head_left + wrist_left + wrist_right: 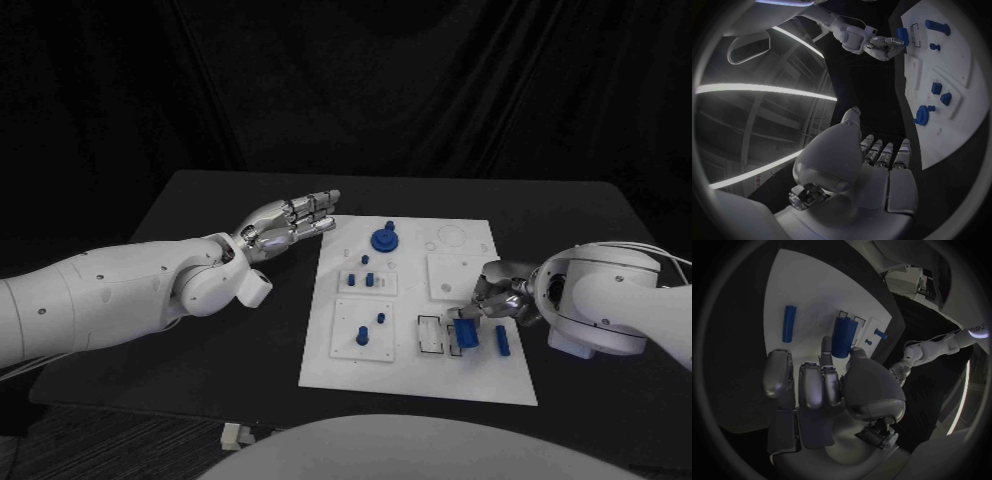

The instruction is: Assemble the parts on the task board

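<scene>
Head view: the right hand point(498, 297) pinches a blue cylinder point(467, 334) over the white board point(418, 375), near its right edge. The left hand point(289, 222) hovers open, empty. Best to lower the cylinder straight, steadily, into its slot.
</scene>
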Action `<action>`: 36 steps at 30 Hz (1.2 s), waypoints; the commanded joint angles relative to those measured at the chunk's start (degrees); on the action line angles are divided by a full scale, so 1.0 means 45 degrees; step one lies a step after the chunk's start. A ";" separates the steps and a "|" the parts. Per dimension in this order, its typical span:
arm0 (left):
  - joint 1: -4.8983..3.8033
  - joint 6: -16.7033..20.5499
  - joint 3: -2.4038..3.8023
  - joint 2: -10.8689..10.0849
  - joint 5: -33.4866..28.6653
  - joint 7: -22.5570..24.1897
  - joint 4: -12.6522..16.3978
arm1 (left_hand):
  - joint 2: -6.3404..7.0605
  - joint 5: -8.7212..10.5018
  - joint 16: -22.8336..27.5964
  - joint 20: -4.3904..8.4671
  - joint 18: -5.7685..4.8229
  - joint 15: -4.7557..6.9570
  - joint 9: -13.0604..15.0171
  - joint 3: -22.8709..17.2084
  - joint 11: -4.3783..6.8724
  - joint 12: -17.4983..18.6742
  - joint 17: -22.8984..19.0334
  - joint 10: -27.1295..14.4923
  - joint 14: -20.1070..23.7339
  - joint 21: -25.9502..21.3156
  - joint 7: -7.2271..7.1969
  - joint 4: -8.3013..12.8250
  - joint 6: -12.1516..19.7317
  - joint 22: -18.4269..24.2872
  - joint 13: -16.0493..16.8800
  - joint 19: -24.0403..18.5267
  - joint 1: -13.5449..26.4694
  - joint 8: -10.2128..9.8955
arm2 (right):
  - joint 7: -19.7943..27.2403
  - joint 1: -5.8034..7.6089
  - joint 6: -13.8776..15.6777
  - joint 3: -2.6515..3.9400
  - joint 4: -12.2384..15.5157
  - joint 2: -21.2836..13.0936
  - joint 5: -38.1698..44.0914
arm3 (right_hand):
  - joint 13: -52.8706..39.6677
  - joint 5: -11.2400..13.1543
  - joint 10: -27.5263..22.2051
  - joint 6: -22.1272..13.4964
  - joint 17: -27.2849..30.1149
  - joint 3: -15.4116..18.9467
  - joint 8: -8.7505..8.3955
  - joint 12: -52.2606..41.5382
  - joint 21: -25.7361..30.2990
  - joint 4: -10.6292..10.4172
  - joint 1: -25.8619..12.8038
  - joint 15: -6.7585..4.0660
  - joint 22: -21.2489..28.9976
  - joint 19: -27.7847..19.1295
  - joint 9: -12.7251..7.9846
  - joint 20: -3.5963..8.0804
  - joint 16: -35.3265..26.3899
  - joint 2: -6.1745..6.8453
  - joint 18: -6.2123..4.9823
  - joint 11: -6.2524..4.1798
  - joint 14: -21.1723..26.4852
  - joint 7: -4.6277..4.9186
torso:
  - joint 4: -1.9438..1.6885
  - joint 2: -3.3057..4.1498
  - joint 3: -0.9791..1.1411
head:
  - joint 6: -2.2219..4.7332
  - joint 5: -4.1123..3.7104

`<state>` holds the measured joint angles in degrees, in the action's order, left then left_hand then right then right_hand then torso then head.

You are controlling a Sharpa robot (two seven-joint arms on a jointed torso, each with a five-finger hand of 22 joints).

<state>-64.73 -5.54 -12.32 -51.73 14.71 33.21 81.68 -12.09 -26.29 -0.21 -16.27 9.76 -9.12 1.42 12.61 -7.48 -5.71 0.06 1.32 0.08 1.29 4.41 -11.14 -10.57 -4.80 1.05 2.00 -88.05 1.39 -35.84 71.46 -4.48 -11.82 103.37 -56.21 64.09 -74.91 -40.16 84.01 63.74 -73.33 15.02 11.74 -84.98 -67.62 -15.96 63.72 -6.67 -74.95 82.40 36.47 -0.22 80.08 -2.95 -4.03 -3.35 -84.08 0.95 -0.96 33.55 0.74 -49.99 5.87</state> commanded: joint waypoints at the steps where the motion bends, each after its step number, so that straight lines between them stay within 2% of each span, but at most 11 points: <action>1: 0.0018 -0.0147 0.0013 0.0013 -0.0087 0.0101 0.0024 | -0.0058 -0.0066 0.0047 -0.0083 0.0076 -0.0106 0.0022 0.0007 -0.0074 -0.0083 -0.0014 0.0001 -0.0018 0.0039 0.0029 0.0072 -0.0013 0.0019 0.0019 -0.0022 -0.0079 0.0040 | -0.0144 0.0029 0.0810 0.0002 0.0050 0.0044 -0.1019 | -0.2159 -0.0072 0.1008 -0.0087 -0.0018 -0.0027 0.0043 0.0070 0.0022 -0.0048 0.0108 0.0030 -0.1943 -0.0005 0.0017 0.0044 -0.0021 -0.0042 -0.0108 0.0006 -0.0673 0.0017 | -0.0009 0.0008 -0.0001 | -0.0001 0.0014; 9: 0.0019 -0.0186 0.0013 0.0034 -0.0087 0.0068 0.0025 | -0.0058 -0.0066 0.0047 -0.0083 0.0076 -0.0106 0.0022 0.0007 -0.0074 -0.0083 -0.0014 0.0001 -0.0018 0.0039 0.0029 0.0072 -0.0013 0.0019 0.0019 -0.0022 -0.0079 0.0040 | -0.0150 0.0005 0.1356 0.0000 -0.0037 0.0357 -0.1578 | -0.2170 -0.0078 0.1012 -0.0098 -0.0043 -0.0036 0.0040 0.0060 0.0026 -0.0080 0.0082 0.0029 -0.1945 0.0000 0.0037 0.0046 -0.0004 -0.0083 -0.0109 0.0006 -0.0680 0.0020 | -0.0012 0.0006 -0.0004 | -0.0001 -0.0021; 16: 0.0020 -0.0210 0.0013 0.0046 -0.0087 0.0039 0.0029 | -0.0051 -0.0091 0.0047 -0.0090 0.0070 -0.0126 0.0020 0.0007 -0.0102 -0.0095 -0.0014 0.0007 -0.0018 0.0037 0.0007 0.0097 -0.0007 0.0023 0.0021 -0.0025 -0.0087 0.0037 | -0.0159 -0.0180 0.1535 -0.0002 -0.0203 0.0654 -0.1675 | -0.2165 -0.0063 0.1010 -0.0121 -0.0020 -0.0045 0.0029 0.0065 0.0051 -0.0088 0.0080 0.0028 -0.1940 -0.0005 0.0043 0.0047 -0.0015 -0.0105 -0.0113 0.0009 -0.0678 0.0023 | -0.0018 0.0008 -0.0002 | -0.0001 -0.0011; 28: 0.0021 -0.0248 0.0013 0.0064 -0.0087 0.0018 0.0021 | -0.0051 -0.0091 0.0047 -0.0090 0.0070 -0.0126 0.0020 0.0007 -0.0102 -0.0095 -0.0014 0.0007 -0.0018 0.0037 0.0007 0.0097 -0.0007 0.0023 0.0021 -0.0025 -0.0087 0.0037 | -0.0176 -0.0326 0.1457 -0.0003 -0.0384 0.0993 -0.1710 | -0.2157 0.0104 0.1006 -0.0205 0.0006 -0.0071 -0.0011 0.0075 0.0125 -0.0081 0.0107 0.0036 -0.1927 -0.0015 0.0081 0.0047 -0.0026 -0.0154 -0.0125 0.0022 -0.0677 0.0040 | -0.0010 0.0010 -0.0009 | -0.0001 -0.0013; 35: 0.0022 -0.0260 0.0013 0.0057 -0.0087 0.0011 0.0021 | -0.0051 -0.0091 0.0047 -0.0090 0.0070 -0.0126 0.0020 0.0007 -0.0102 -0.0095 -0.0014 0.0007 -0.0018 0.0037 0.0007 0.0097 -0.0007 0.0023 0.0021 -0.0025 -0.0087 0.0037 | -0.0205 -0.0359 0.1225 -0.0003 -0.0435 0.1045 -0.1577 | -0.2163 0.0472 0.1005 -0.0264 0.0027 -0.0055 -0.0042 0.0072 0.0159 -0.0086 0.0091 0.0051 -0.1931 -0.0007 0.0153 0.0036 -0.0035 -0.0179 -0.0127 0.0041 -0.0673 0.0064 | -0.0010 0.0011 -0.0002 | -0.0001 0.0007; 36: 0.0022 -0.0261 0.0013 0.0056 -0.0087 0.0010 0.0022 | -0.0051 -0.0091 0.0047 -0.0090 0.0070 -0.0126 0.0020 0.0007 -0.0102 -0.0095 -0.0014 0.0007 -0.0018 0.0037 0.0007 0.0097 -0.0007 0.0023 0.0021 -0.0025 -0.0087 0.0037 | -0.0209 -0.0363 0.1186 -0.0004 -0.0441 0.1050 -0.1554 | -0.2166 0.0654 0.1004 -0.0278 0.0038 -0.0039 -0.0052 0.0071 0.0163 -0.0081 0.0088 0.0056 -0.1936 0.0000 0.0184 0.0031 -0.0039 -0.0181 -0.0127 0.0048 -0.0672 0.0069 | -0.0011 0.0010 -0.0001 | -0.0001 0.0013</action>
<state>-64.71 -6.06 -12.32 -51.56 14.71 32.67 81.69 -12.09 -26.50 -0.21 -16.27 9.76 -9.32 1.42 12.61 -7.48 -5.93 0.10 1.32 -0.12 1.29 4.41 -11.14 -10.56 -4.76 1.05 2.00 -88.05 1.39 -35.89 70.00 1.29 -11.85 101.41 -51.52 56.77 -74.91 -37.64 83.92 62.93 -73.23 14.86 11.63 -84.76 -67.09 -16.14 64.10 -6.66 -74.92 82.40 37.24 -0.22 80.08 -3.34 -4.02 -3.26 -84.08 1.35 -1.02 33.61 0.70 -49.99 5.89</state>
